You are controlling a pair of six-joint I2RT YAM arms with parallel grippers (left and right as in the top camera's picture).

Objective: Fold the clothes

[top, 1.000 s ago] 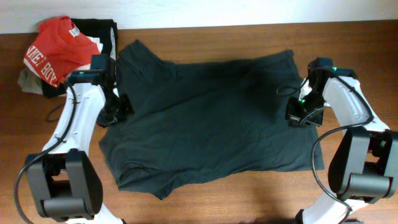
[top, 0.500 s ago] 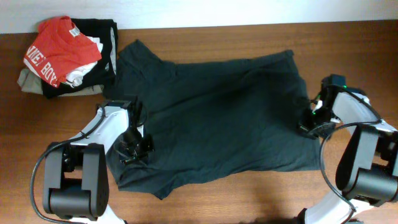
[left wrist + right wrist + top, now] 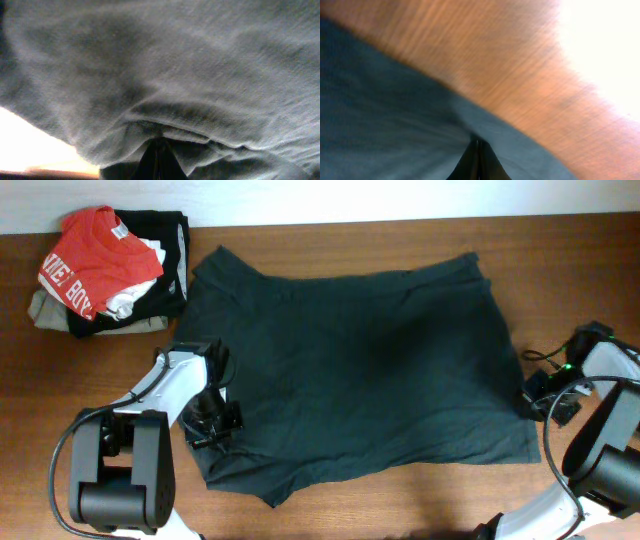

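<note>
The dark navy-teal T-shirt point(image 3: 360, 370) lies spread flat across the wooden table, plain side up; no lettering or label shows. My left gripper point(image 3: 213, 423) is shut on the shirt's left edge, low on that side; the left wrist view shows its closed fingers point(image 3: 159, 150) pinching a fold of the cloth point(image 3: 165, 75). My right gripper point(image 3: 535, 395) is shut on the shirt's right edge near the lower corner; the right wrist view shows its closed fingers point(image 3: 479, 150) on the cloth point(image 3: 385, 130), with bare table beyond.
A pile of other clothes stands at the back left: a red shirt with white letters point(image 3: 95, 265) on a black garment point(image 3: 165, 250). The wooden table point(image 3: 350, 500) shows in front of the shirt and at far right.
My right gripper has pulled the shirt's right edge outward and toward the front. My left gripper came down from the upper left edge to the lower left. The shirt now lies a little farther to the right.
</note>
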